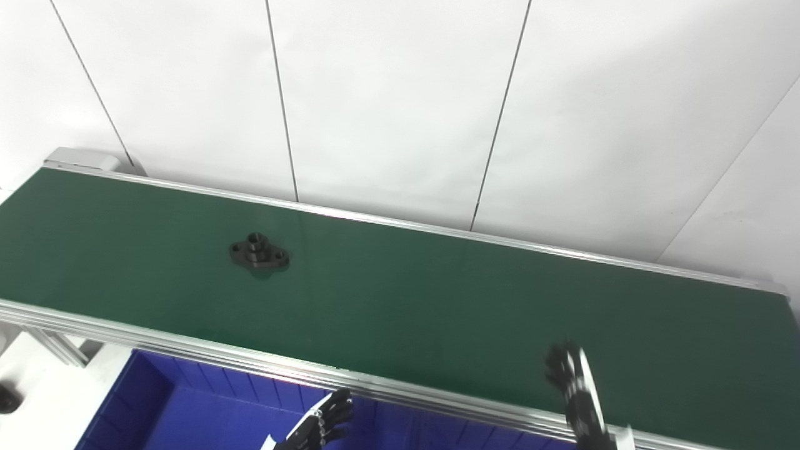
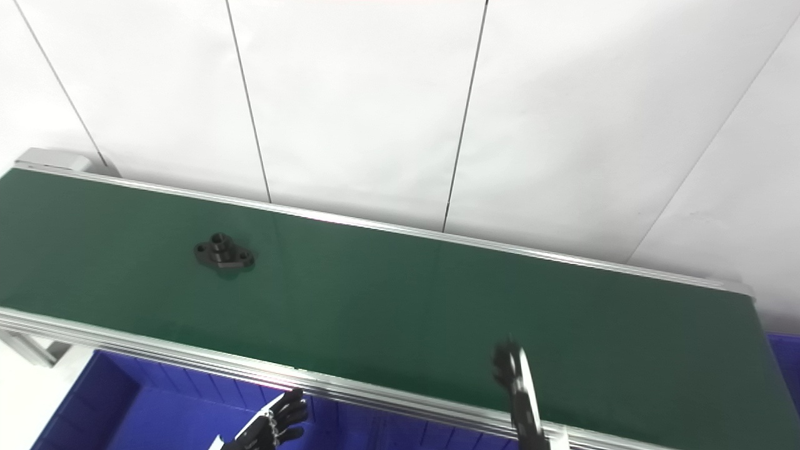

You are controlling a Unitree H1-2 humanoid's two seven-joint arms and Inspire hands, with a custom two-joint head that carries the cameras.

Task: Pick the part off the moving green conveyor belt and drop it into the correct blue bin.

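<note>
A black flanged part (image 1: 259,252) with a raised round hub lies on the green conveyor belt (image 1: 437,300), left of the middle. My left hand (image 1: 325,420) hangs low over the blue bin (image 1: 187,406), below the belt's near rail, fingers apart and holding nothing. My right hand (image 1: 572,381) reaches up over the belt's near edge at the right, seen edge-on, fingers extended and empty. Both hands are far from the part. The same part (image 2: 223,252) shows in the right eye view.
Aluminium rails (image 1: 187,347) run along both long sides of the belt. White wall panels stand behind it. A second blue bin edge (image 2: 786,375) shows at the far right. A silver-grey frame leg (image 1: 56,347) stands under the belt's left end.
</note>
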